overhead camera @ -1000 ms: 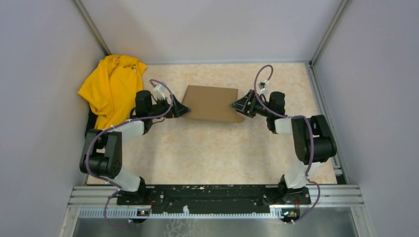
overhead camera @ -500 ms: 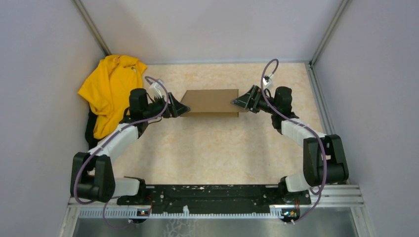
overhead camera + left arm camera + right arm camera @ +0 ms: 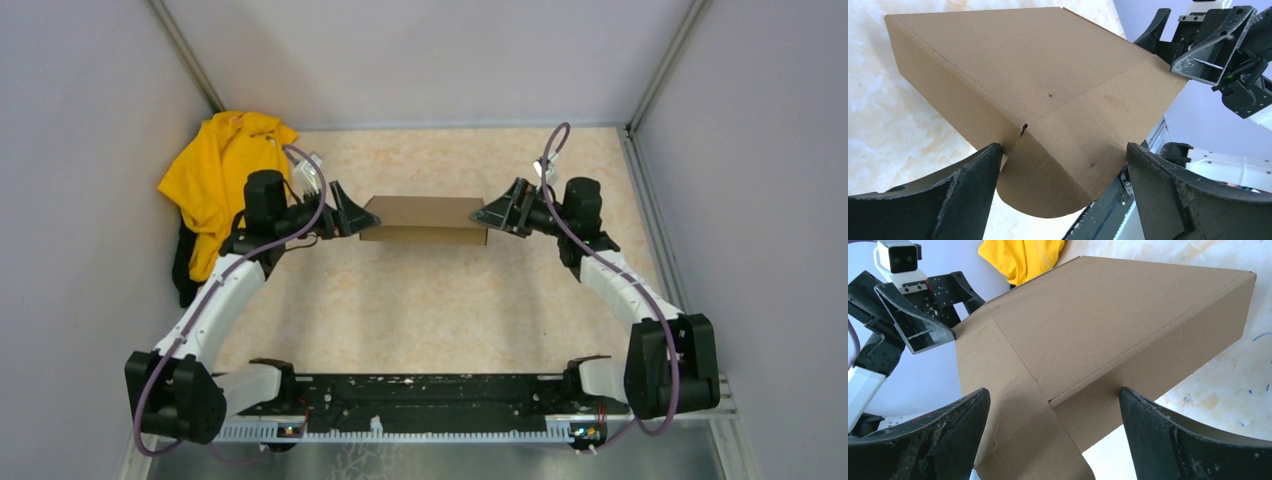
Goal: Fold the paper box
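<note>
Box between two hands held up above bench
Left hand and right hand gape wide, unclamped, each straddling one end.

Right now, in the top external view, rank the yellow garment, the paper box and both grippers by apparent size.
1. yellow garment, clearly largest.
2. paper box.
3. left gripper and right gripper: both smallest, and they look alike, so no ranking between them.
</note>
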Available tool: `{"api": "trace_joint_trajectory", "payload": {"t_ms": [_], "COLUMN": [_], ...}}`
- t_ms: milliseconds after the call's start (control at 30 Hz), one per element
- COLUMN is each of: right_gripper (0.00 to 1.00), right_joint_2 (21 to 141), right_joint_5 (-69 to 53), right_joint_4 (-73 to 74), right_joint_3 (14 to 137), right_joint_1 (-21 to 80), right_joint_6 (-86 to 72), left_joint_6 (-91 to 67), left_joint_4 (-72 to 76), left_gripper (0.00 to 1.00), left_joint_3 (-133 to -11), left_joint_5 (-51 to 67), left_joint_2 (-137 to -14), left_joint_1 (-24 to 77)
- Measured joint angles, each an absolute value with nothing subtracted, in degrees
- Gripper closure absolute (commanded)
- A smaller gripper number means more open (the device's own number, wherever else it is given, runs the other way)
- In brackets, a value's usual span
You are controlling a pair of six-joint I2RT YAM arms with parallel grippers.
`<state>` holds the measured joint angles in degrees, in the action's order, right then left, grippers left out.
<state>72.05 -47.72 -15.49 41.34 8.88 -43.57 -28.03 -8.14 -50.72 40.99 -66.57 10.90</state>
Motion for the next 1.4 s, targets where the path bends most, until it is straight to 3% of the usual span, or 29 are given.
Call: {"api": "trace_joint_trajectory", "payload": {"t_ms": [667,1400], "right_gripper": [0.01,0.01], "right_joint_2": [62.8,77.6], "right_joint_5": [-50.8,-52.8], "right_joint_4": [2.9,-6.2], "right_joint_3": [38.8,45.1], "right_joint_1": [9.4,6.4], "right_joint_6": [-41.7,-48.2], "left_joint_6": [-32.4,-35.0], "left_joint_4": [-22.7,-16.5], "left_gripper": [0.01,0.01], "left_joint_3": [-51.9,-50.9], "left_joint_5": [42.3,41.6], "left_joint_2": [-59.8,-67.1], "left_joint_1": [11.5,11.5]}}
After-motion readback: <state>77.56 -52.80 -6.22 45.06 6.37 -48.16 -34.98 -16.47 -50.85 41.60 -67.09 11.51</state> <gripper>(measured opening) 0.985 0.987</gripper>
